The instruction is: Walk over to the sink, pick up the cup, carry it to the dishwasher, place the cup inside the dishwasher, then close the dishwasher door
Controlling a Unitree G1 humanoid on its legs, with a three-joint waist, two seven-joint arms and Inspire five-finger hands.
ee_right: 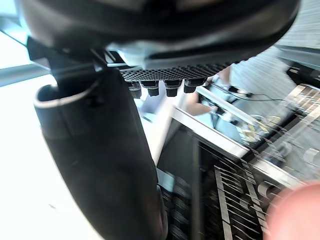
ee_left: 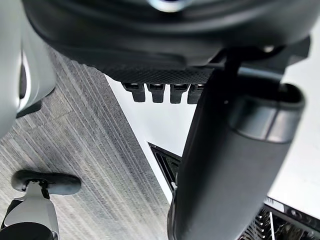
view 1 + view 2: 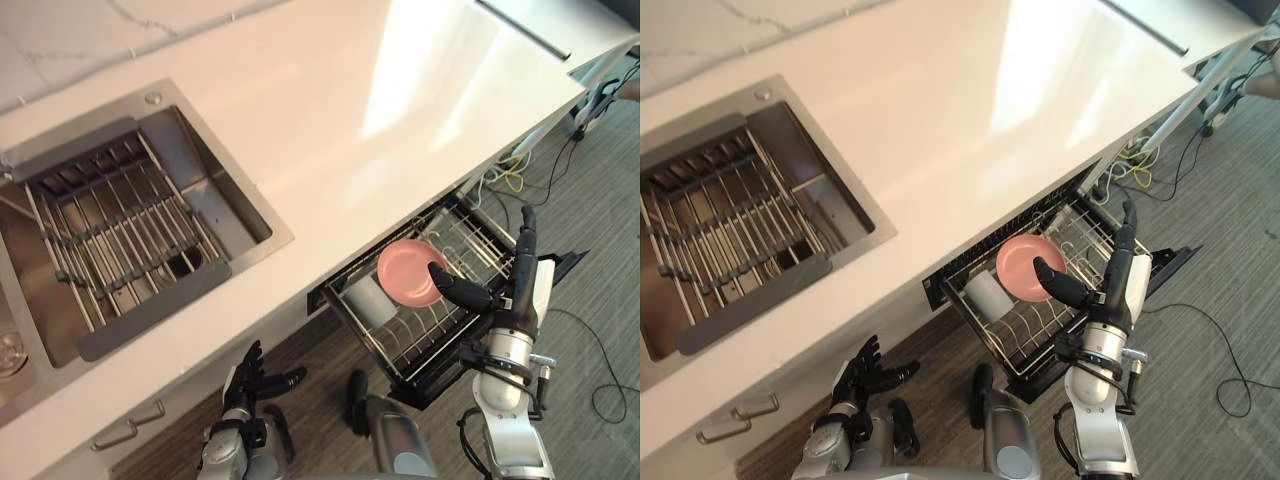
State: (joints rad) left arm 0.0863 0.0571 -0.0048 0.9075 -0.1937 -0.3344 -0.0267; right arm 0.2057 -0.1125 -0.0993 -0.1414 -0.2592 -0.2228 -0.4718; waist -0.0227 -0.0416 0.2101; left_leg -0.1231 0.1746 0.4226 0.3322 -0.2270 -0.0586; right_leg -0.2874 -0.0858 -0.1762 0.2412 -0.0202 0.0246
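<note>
The dishwasher's wire rack point(image 3: 437, 343) is pulled out from under the counter. A white cup point(image 3: 368, 298) lies in the rack's left part, with a pink bowl point(image 3: 408, 273) on edge beside it. My right hand point(image 3: 517, 293) hovers over the rack's right side, open, fingers straight and pointing away. Its thumb point(image 1: 100, 150) reaches toward the bowl's rim and holds nothing. The rack's wires point(image 1: 235, 197) show past the thumb in the right wrist view. My left hand point(image 3: 250, 385) hangs low in front of the cabinet below the sink, open with relaxed fingers.
A steel sink point(image 3: 252, 215) with a wire drying rack point(image 3: 110, 230) inside sits in the white countertop point(image 3: 380, 100) to the left. Drawer handles point(image 3: 128, 430) show below the counter. Cables point(image 3: 512, 178) lie on the carpet right of the dishwasher.
</note>
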